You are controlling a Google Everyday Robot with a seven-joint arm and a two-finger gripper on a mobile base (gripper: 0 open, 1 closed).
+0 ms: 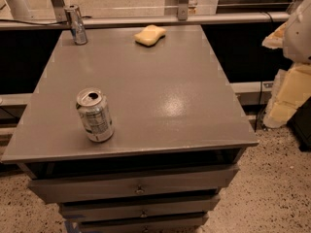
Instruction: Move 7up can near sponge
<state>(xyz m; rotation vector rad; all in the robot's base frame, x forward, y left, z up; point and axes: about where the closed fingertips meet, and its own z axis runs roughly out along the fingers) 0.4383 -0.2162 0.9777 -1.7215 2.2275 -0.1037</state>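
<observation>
The 7up can point(95, 114) stands upright near the front left of the grey cabinet top point(160, 96), silvery with pale label print and its pull-tab top open. The sponge point(150, 35), a pale-yellow soft block, lies at the far edge of the top, a little right of centre. The can and sponge are far apart, with most of the top's depth between them. My gripper is in view in the camera view. A white rounded shape point(299, 28) at the right edge may be part of my arm.
A slimmer, taller shiny silver can point(76, 24) stands at the far left corner. The cabinet has several drawers point(138, 186) below the front edge. A rail point(146, 21) runs behind it. My open gripper is in the air at the right.
</observation>
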